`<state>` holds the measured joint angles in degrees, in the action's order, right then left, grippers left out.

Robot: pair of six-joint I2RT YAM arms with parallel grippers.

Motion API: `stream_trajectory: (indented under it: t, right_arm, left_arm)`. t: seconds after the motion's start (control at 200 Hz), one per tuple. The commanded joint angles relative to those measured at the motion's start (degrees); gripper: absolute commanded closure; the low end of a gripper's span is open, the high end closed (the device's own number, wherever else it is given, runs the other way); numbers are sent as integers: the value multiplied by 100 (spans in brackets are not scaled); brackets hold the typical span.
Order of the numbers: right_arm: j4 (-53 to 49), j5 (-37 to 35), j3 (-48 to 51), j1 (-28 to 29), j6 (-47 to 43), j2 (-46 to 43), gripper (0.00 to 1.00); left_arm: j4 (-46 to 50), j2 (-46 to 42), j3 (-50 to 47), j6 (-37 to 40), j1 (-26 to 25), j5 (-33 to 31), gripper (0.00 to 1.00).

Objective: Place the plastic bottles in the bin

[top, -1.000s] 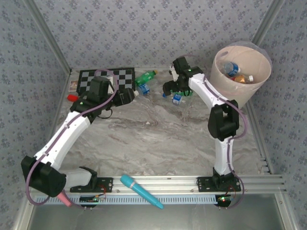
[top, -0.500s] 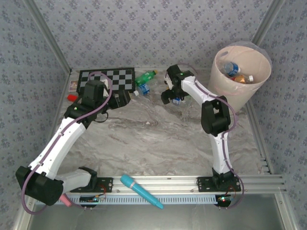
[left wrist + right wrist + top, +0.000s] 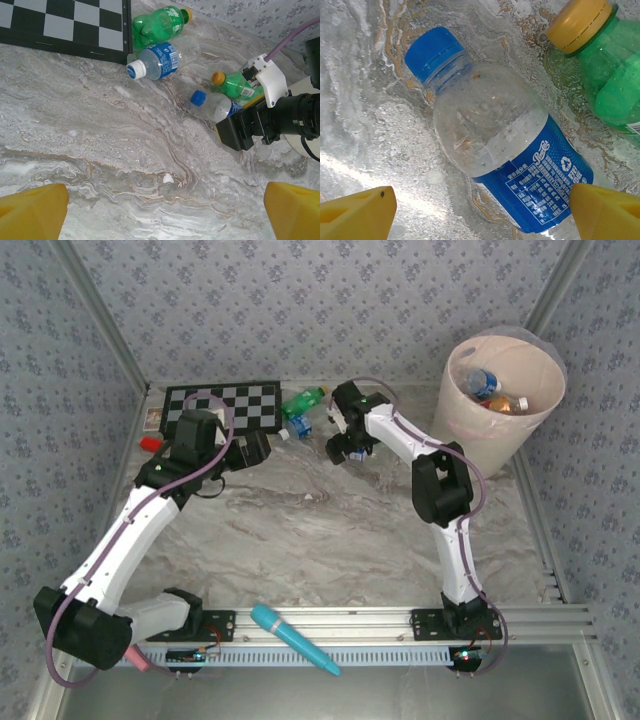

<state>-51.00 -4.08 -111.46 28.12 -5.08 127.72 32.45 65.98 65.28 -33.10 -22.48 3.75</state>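
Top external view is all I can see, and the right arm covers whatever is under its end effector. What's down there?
Observer: In the right wrist view, a clear bottle with a blue cap lies on its side inside the open right end effector.
Operator: Is it gripped?
Observer: Not that I can see; one yellow fingertip stands well clear of it.
Operator: Anything crowding it?
Observer: A green bottle with an orange cap lies right beside it, caps pointing roughly the same way.
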Motion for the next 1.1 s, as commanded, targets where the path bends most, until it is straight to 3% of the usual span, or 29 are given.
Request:
stream_trajectory:
  t: [0.0,0.655,0.885,1.095]
  right_arm:
    - [-219,-60,34,31,-123,310,9]
    - [-331,-404,114,375,-138,166,8]
    - [-351,-1147,370,753,-309,-269,7]
    - [20,-1472,454,617,-553,-456,6]
  left_arm:
    - [24,-192,11,23,35,56,0]
    - [-5,-427,-194,6,67,74,0]
    - [-99,-448,-283,-30,77,100,0]
    - [-69,-410,-218,-12,76,128,0]
